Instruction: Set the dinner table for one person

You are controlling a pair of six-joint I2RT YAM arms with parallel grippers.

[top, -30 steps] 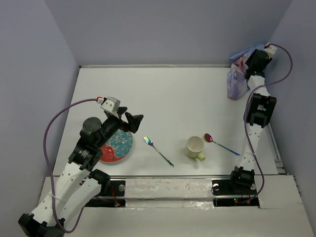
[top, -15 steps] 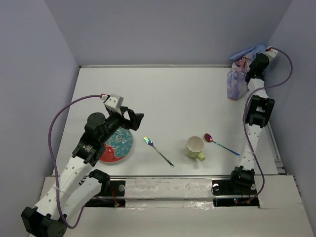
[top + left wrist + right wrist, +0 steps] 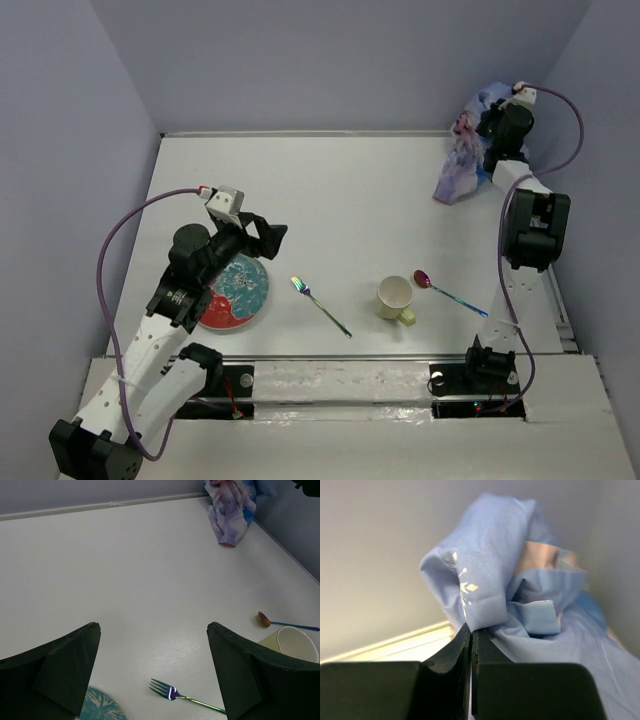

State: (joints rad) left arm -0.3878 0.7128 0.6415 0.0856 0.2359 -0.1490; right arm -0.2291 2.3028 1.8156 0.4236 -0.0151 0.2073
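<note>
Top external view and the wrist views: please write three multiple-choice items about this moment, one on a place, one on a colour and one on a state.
1. Where does the fork lie?
A. between the plate and the cup
B. on the plate
C. in the far left corner

2. What colour is the cup?
A. black
B. pale yellow
C. red

3. How is the right gripper?
A. open and empty
B. shut on the fork
C. shut on the cloth placemat

Key: 1 A, the top view shows the fork on the bare tabletop between them. 2 B, the cup is cream-yellow in both views that show it. 3 C, the right wrist view shows the fingers pressed together on a fold of blue cloth.
</note>
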